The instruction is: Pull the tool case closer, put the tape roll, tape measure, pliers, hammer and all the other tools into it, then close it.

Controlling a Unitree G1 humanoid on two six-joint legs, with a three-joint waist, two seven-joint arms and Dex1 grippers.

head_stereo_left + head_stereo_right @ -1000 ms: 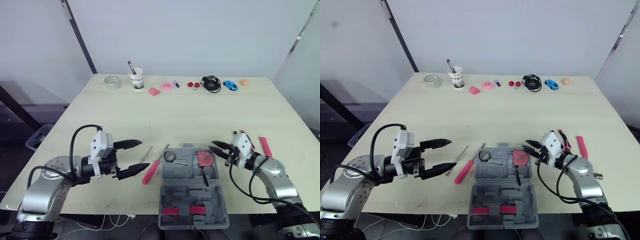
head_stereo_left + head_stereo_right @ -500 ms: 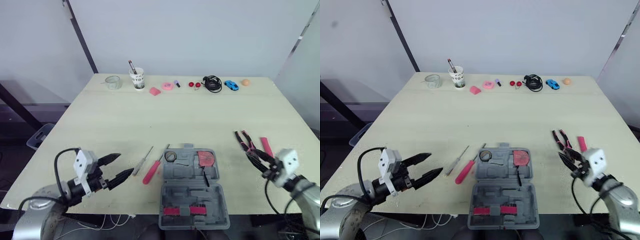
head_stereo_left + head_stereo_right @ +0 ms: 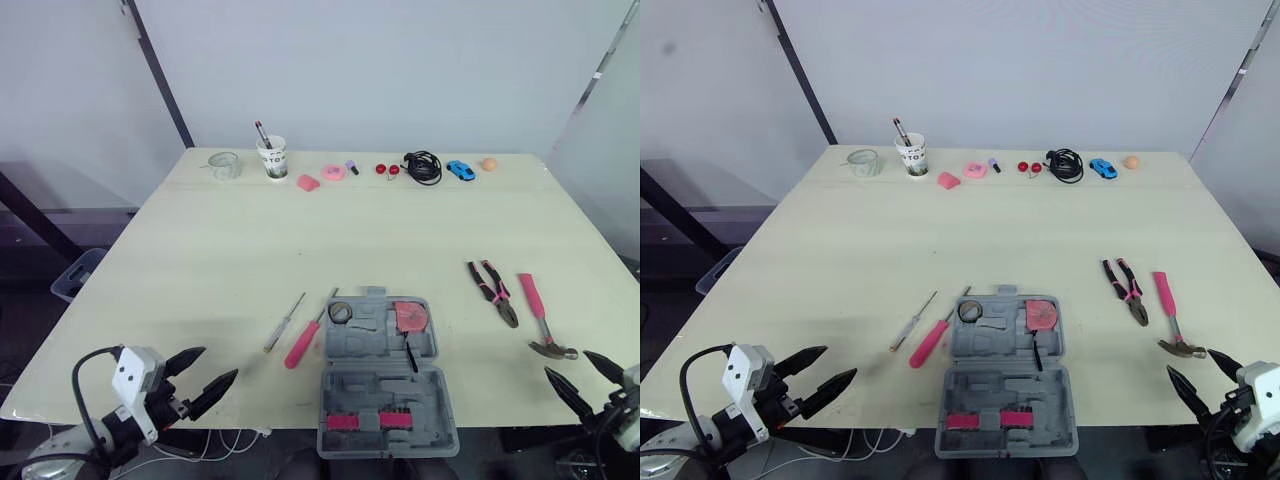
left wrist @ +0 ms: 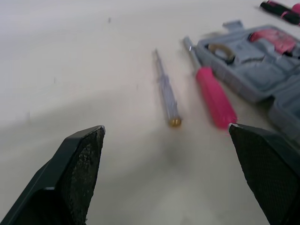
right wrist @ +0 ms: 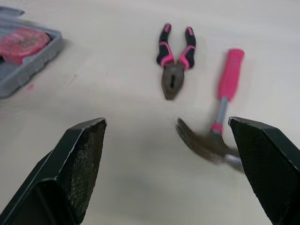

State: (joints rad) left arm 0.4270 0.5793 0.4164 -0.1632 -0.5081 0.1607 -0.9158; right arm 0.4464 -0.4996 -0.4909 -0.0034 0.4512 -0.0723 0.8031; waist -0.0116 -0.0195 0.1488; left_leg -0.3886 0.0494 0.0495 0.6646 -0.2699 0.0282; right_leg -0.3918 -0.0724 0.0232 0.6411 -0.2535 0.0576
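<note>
With left hand (image 3: pixel 215 363) and right hand (image 3: pixel 568 364) spread apart, the hammer (image 3: pixel 537 312) right of the tool case (image 3: pixel 365 385) is judged head-heavy and best gripped mid-handle.

Left wrist view: tool case (image 4: pixel 253 75) cut off at the frame edge; pliers (image 4: pixel 281 9) cropped to their handle ends. Right wrist view: hammer (image 5: pixel 219 110) head blurred, case cropped to one corner. Head views: two small red items (image 3: pixel 381 169) at the table (image 3: pixel 200 240) far edge too small to identify; right gripper (image 3: pixel 566 363) body partly cropped
</note>
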